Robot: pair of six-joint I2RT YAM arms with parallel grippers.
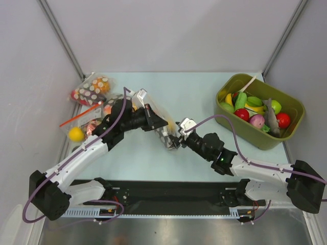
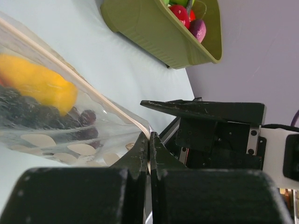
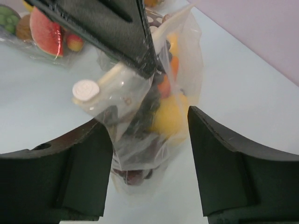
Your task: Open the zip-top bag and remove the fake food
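Observation:
The clear zip-top bag (image 1: 164, 138) is held up over the table's middle. My left gripper (image 1: 161, 123) is shut on its top edge; in the left wrist view the jaws (image 2: 150, 141) pinch the bag's corner strip (image 2: 112, 109). Inside the bag show a yellow fruit (image 2: 42, 83) and dark purple grapes (image 2: 28, 112). My right gripper (image 1: 176, 138) is open with the bag's lower part (image 3: 140, 135) between its fingers (image 3: 148, 123), apart from both. The yellow fruit (image 3: 168, 116), an orange-red piece (image 3: 163, 86) and the bag's whitish zip strip (image 3: 110, 79) show there. The green fruit shows in another bag.
A green bin (image 1: 240, 130) of toy fruit stands at the right rear, also in the left wrist view (image 2: 149, 32). Dark brown dotted bags (image 1: 92, 91) and a bag with a red zip strip (image 1: 82, 118) lie at the left. Another bag of toy fruit (image 3: 44, 32) lies behind.

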